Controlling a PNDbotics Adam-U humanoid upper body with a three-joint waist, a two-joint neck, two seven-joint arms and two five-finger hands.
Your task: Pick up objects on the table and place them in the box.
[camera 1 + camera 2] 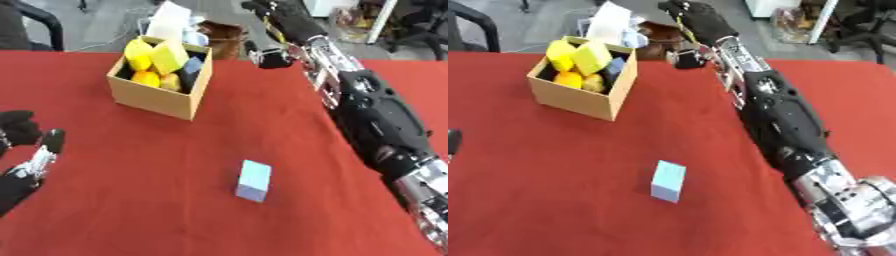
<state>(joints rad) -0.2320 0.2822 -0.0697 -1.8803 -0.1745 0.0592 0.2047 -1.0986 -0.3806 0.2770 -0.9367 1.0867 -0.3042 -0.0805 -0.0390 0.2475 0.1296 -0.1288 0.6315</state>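
A light blue block (254, 181) stands on the red table (131, 200), in front of the middle and apart from both hands. At the back left is a cardboard box (157, 99) that holds yellow blocks (170, 55), an orange piece (146, 78) and a grey-blue piece (192, 67). My right arm stretches along the table's right side. Its hand (282, 22) hangs open past the far edge, to the right of the box, with nothing in it. My left hand (24, 136) hovers open at the lower left, fingers up.
A white flat thing (171, 20) leans behind the box, and a brown object (225, 36) lies on the floor past the table's far edge. Chairs and clutter stand further back. My right forearm (785, 120) covers the table's right strip.
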